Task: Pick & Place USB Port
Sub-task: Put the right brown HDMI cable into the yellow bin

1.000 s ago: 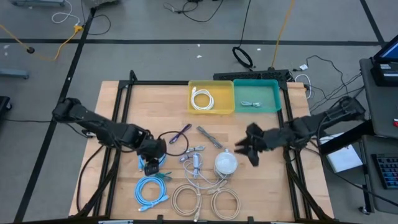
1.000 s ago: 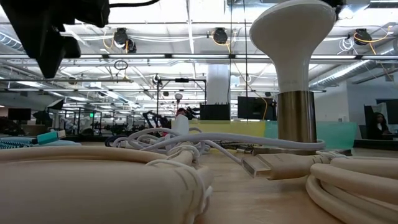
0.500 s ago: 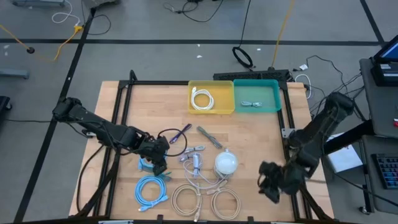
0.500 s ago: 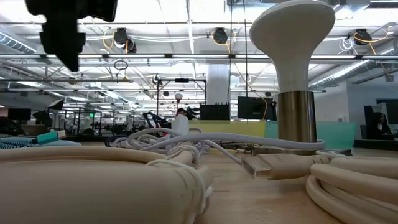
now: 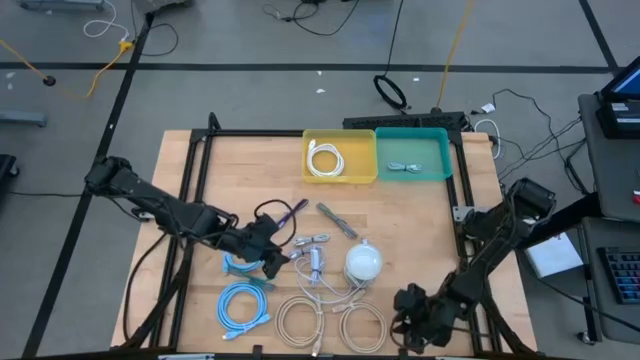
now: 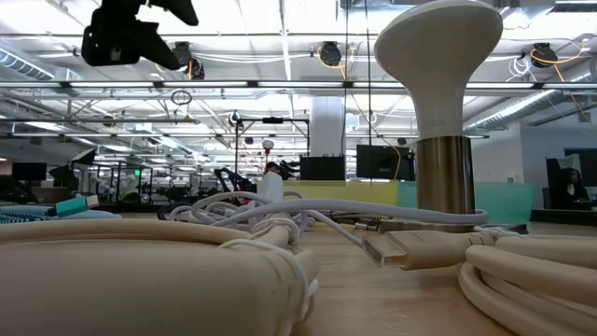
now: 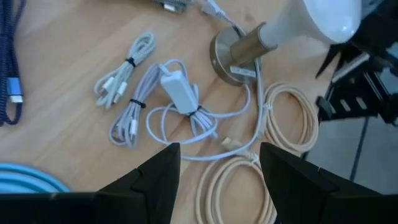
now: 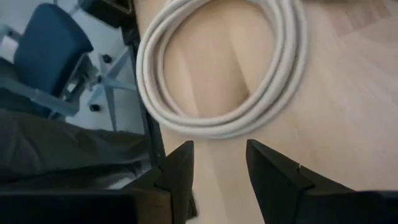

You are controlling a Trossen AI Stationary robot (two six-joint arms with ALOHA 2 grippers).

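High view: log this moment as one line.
left gripper: open, over white adapter cable | right gripper: open, empty, front edge by beige coil

We see the wooden table (image 5: 200, 180): yellow bin (image 5: 339, 157) and green bin (image 5: 412, 154) at the far edge, coiled cables (image 5: 330, 322) by the near edge

The desk (image 5: 420, 215) is pale wood with a smooth, matt grain, framed by dark metal rails (image 5: 196, 170). On it the lamp (image 7: 292, 28) has a glossy white plastic head on a brushed metal stem and round metal base, beside smooth cream rubbery cable coils (image 7: 289, 121), thin white plastic-sheathed cords (image 7: 134, 109) and a braided dark blue cable (image 7: 11, 56). The yellow bin (image 5: 339, 156) and green bin (image 5: 412, 154) look like slightly shiny translucent plastic, and the left gripper (image 7: 217, 180) has matt black plastic fingers (image 7: 155, 177).
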